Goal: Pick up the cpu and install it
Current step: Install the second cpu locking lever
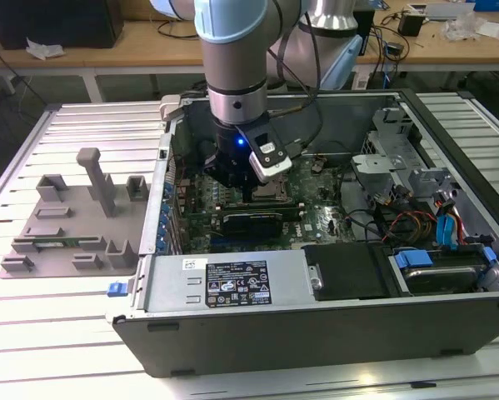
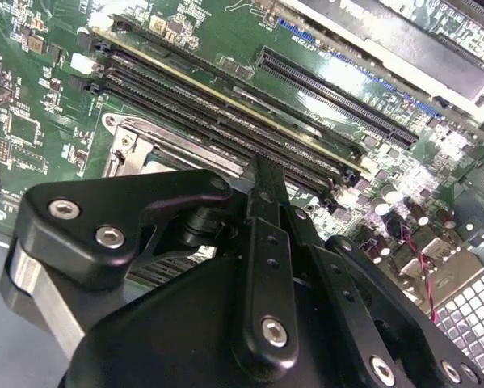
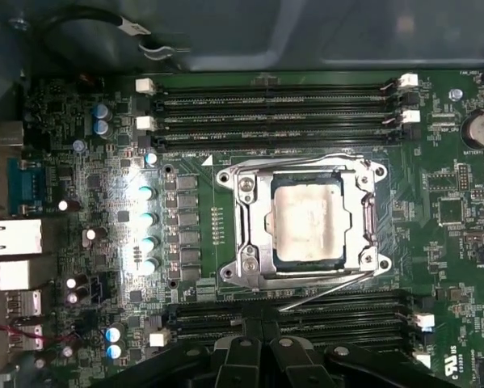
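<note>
Inside the computer case point(image 1: 332, 333), the cpu point(image 3: 308, 218) sits seated in its socket point(image 3: 250, 242); the gripper point(image 1: 251, 193) hovers just above, its fingers shut on nothing; the install looks nearly done.

Ribbed metal surface point(image 1: 32, 333) carries the setup, pale grey, with bright glare along its near slats in the exterior view. A grey moulded fixture tray point(image 1: 70, 221) rests on it toward the exterior view's left. Behind, a long wooden bench point(image 1: 124, 54) holds cables point(image 1: 391, 21), crumpled paper point(image 1: 45, 50) and a dark box point(image 1: 53, 21).
</note>
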{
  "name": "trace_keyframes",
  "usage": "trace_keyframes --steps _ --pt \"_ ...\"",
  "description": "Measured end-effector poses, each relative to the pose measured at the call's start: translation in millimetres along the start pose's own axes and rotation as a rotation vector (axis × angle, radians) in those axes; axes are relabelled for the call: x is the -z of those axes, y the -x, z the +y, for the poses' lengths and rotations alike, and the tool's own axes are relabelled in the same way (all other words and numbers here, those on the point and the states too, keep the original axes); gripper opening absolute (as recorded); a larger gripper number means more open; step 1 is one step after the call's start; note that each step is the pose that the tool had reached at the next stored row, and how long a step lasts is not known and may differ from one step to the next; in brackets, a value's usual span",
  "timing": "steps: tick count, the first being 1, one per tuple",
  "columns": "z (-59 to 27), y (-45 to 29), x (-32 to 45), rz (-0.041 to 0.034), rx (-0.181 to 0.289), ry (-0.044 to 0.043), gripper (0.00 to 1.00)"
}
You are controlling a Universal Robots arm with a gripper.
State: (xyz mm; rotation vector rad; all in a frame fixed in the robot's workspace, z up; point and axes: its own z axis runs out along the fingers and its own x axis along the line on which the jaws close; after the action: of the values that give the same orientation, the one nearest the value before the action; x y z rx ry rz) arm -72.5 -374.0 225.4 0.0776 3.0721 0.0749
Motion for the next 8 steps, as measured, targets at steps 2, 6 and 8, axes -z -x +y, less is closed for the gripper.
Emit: trace_keyframes --steps 2,6,8 --pt "-2.3 0.1 -0.3 -0.0015 -0.001 0.0218 0.11" --pt "-5.3 0.1 -1.7 -0.0030 0.000 0.0616 0.11" --pt "-7.7 0.1 -4.2 -0.0021 0.001 0.0786 0.11"
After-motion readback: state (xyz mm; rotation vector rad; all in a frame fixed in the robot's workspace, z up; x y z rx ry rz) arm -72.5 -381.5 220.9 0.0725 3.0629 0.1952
